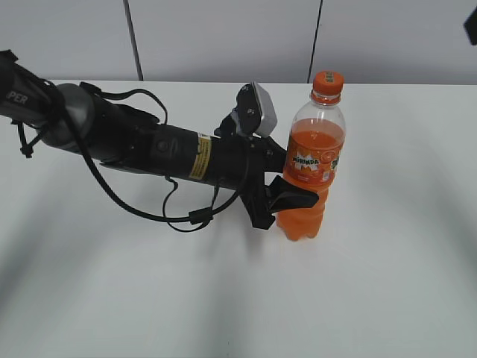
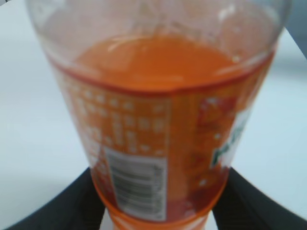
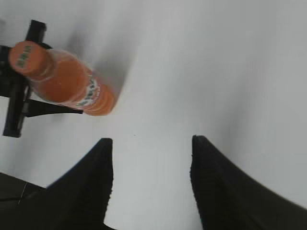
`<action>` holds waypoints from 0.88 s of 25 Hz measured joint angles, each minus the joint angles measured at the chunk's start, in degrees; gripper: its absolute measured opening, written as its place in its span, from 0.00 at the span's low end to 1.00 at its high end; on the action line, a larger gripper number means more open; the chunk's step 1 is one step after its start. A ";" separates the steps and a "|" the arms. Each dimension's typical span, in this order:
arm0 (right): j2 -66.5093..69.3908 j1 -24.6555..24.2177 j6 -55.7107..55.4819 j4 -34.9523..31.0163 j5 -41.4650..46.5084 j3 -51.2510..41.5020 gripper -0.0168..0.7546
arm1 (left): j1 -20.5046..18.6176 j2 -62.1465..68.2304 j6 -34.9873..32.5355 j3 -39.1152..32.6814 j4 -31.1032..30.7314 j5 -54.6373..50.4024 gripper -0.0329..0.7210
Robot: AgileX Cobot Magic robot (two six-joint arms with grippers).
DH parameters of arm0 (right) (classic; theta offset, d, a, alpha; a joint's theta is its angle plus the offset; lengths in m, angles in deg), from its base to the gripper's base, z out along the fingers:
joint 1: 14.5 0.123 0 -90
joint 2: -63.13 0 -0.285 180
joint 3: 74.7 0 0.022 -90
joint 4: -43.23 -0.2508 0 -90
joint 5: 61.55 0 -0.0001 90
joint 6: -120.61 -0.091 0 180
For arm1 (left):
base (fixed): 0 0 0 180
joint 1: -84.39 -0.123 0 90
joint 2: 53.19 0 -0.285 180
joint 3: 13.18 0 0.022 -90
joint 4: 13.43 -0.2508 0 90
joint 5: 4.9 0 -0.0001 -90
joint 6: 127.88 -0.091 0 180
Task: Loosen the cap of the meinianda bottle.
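left hand (image 1: 287, 200) clasping meinianda bottle (image 1: 313, 164), upright

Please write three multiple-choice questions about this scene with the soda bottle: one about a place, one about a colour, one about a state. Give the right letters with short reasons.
1. Where does the left gripper hold the meinianda bottle?
A. at the cap
B. at the lower body, under the label
C. at the bare neck

2. What colour is the cap?
A. orange
B. white
C. blue

3. In what state is the right gripper?
A. shut on the cap
B. shut on the bottle
C. open, above the table, away from the bottle

Answers:
1 B: in the exterior view the dark fingers clasp the bottle just below its label, and the left wrist view shows them on both sides of the body.
2 A: the cap is orange in the exterior and right wrist views.
3 C: the right wrist view shows bare table between its spread fingers, with the bottle off to the upper left.
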 joint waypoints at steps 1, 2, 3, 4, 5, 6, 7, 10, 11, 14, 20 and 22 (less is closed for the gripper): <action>1.14 1.62 -0.63 -0.12 0.05 0.77 0.53 | 0.00 0.00 0.00 0.00 0.00 -0.07 0.58; 2.38 2.87 -1.35 -0.17 0.05 1.43 0.53 | 0.00 0.00 0.00 0.00 0.00 -0.07 0.58; 3.47 4.02 -2.06 -0.17 0.05 2.28 0.53 | 0.00 0.00 0.00 0.00 0.00 -0.07 0.58; 4.77 5.46 -2.79 -0.17 0.10 3.29 0.53 | 0.00 0.00 0.00 0.00 0.00 -0.07 0.58; 5.83 6.43 -3.36 -0.17 0.10 4.21 0.53 | 0.00 0.00 0.00 0.00 0.07 -0.07 0.58; 6.99 7.54 -3.94 -0.17 0.10 5.30 0.53 | 0.00 0.00 0.00 0.00 0.07 -0.07 0.58; 8.03 8.60 -4.39 -0.17 0.10 6.14 0.53 | 0.00 0.00 0.00 0.00 0.07 -0.07 0.58; 10.73 11.05 -5.28 -0.17 0.10 9.03 0.53 | 0.00 0.00 0.00 0.00 0.13 -0.07 0.58; 11.63 11.66 -5.58 -0.17 0.10 9.71 0.53 | 0.00 0.00 0.00 0.00 0.13 -0.07 0.58; 13.79 12.85 -6.65 -0.17 0.17 10.33 0.53 | 0.00 0.00 0.00 0.00 0.18 -0.07 0.58; 17.31 13.28 -7.57 -0.63 0.22 10.40 0.53 | 0.00 0.00 0.00 0.00 0.24 -0.07 0.58; 18.18 13.28 -7.68 -0.74 0.22 10.40 0.53 | 0.00 0.00 0.00 0.00 0.31 -0.07 0.58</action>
